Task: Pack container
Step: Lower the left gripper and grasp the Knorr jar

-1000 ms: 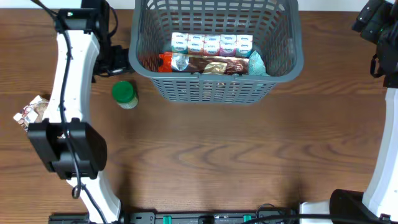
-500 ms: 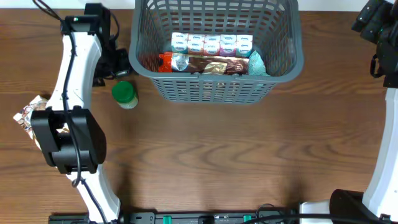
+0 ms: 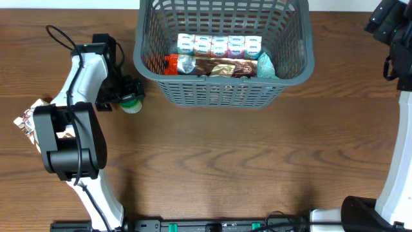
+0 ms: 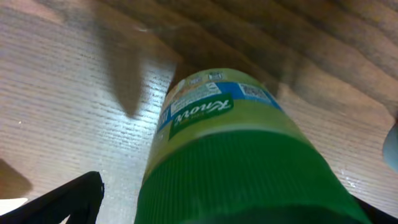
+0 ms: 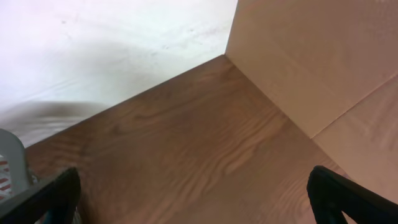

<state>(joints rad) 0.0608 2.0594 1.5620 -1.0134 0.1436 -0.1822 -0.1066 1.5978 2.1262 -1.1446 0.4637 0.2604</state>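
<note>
Left wrist view is filled by a green-lidded Knorr jar [image 4: 236, 155] between the wide-spread fingers of the left tool [image 4: 217, 208]; its label cannot be read from overhead. Overhead alone shows the container [image 3: 222, 93] near it on the bench [image 3: 244, 167], holding snack packets [image 3: 212, 66]. Farther off, the right tool [image 5: 193, 199] hangs open, gripping nothing.

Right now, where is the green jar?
Overhead, the jar stands on the table just left of the basket, between the left gripper's open fingers.
</note>
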